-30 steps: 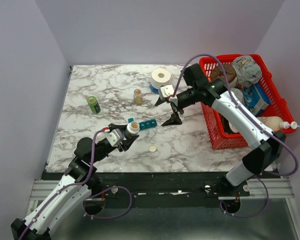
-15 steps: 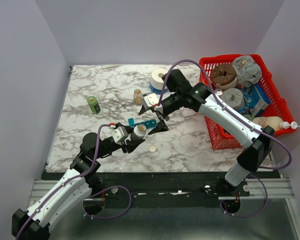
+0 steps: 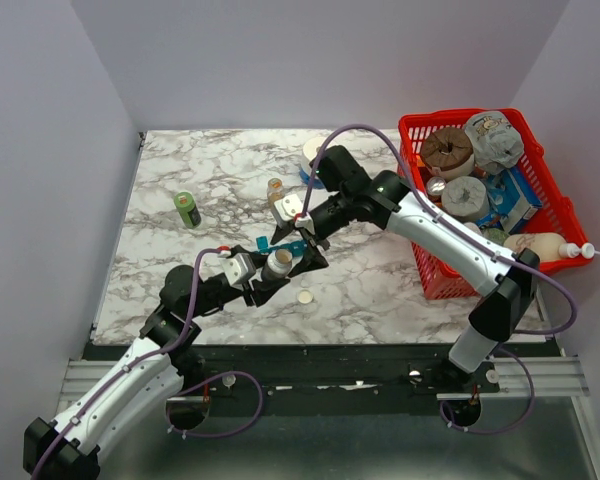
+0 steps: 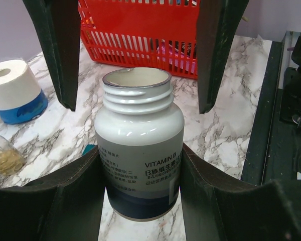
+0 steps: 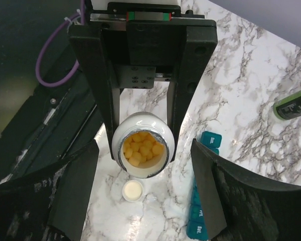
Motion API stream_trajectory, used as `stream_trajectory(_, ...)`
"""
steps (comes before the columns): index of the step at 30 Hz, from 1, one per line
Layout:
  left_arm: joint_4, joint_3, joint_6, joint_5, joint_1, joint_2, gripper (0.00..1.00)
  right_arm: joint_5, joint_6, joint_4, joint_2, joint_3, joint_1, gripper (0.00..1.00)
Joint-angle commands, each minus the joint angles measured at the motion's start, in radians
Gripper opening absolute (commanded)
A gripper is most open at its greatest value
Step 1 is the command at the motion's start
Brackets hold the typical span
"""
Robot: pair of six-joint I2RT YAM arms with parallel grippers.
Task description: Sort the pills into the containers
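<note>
While the smooth white plastic bottle is clamped by the left gripper, its threaded mouth is left uncapped, and small round yellow pills are seen heaped inside. The right gripper is held spread wide just above it, gripping nothing. The teal pill organizer is laid on the marble table just beside the bottle, with a round white cap nearby.

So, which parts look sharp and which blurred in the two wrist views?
Left wrist view: the vitamin bottle label reads sharply, the left claw fingers nearly black. Right wrist view: the pills are clear, the right claw fingers near the lens blurred.
</note>
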Motion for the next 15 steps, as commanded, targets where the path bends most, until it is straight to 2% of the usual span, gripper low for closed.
stream_trajectory(1, 0.053, 0.025, -0.005, 0.026, 0.004, -0.004, 0.0, 0.016, 0.032, 0.002, 0.03, 0.025, 0.016, 0.81)
stream_trajectory(5, 0.057, 0.024, -0.005, 0.016, 0.004, -0.01, 0.0, 0.023, 0.038, 0.004, 0.035, 0.02, 0.025, 0.73)
stream_trajectory(8, 0.056, 0.025, -0.006, 0.009, 0.004, -0.015, 0.0, 0.028, 0.041, 0.007, 0.036, 0.019, 0.028, 0.58)
stream_trajectory(9, 0.054, 0.025, -0.006, 0.007, 0.004, -0.015, 0.0, 0.028, 0.044, 0.008, 0.036, 0.019, 0.027, 0.48)
stream_trajectory(11, 0.051, 0.025, -0.005, 0.003, 0.004, -0.015, 0.0, 0.031, 0.047, 0.008, 0.038, 0.02, 0.03, 0.38)
stream_trajectory(12, 0.05, 0.025, -0.003, 0.001, 0.004, -0.015, 0.0, 0.031, 0.05, 0.008, 0.038, 0.019, 0.028, 0.3)
stream_trajectory(15, 0.045, 0.027, -0.003, -0.005, 0.004, -0.012, 0.0, 0.026, 0.064, 0.01, 0.035, 0.016, 0.03, 0.21)
